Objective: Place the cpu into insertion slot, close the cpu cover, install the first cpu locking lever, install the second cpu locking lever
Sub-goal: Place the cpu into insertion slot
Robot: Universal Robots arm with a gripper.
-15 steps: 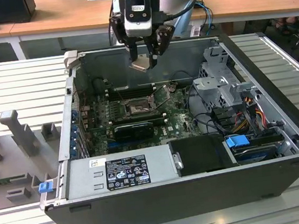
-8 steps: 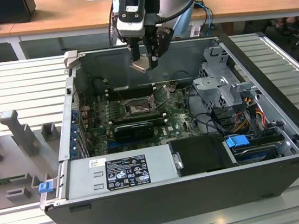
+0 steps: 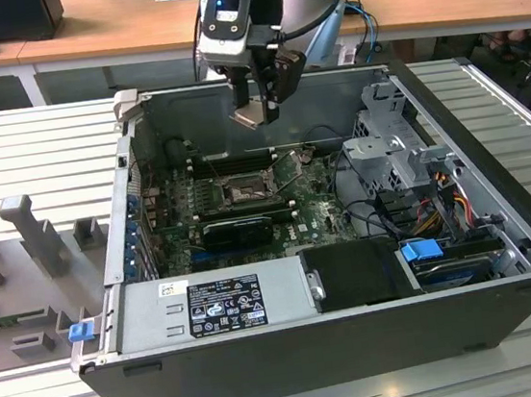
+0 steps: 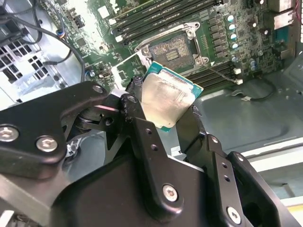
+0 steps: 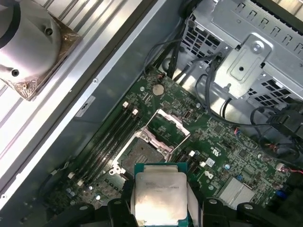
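one cpu (image 4: 169, 97) in the gripper (image 4: 164, 111)

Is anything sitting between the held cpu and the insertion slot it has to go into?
Nothing visible does. The hand holds the cpu above the case; the insertion slot lies bare below, with the cpu cover swung up beside it.

Tally inside one open computer case (image 3: 361, 342): one cpu (image 4: 168, 97); one insertion slot (image 5: 141, 153); one cpu cover (image 5: 174, 121); one coin cell (image 5: 157, 88). In exterior view: one power supply (image 3: 211, 307) at 7 o'clock of case; one drive cage (image 3: 390, 149) at 2 o'clock; two blue latches (image 3: 80, 330) (image 3: 422, 249), at 8 and 4 o'clock.
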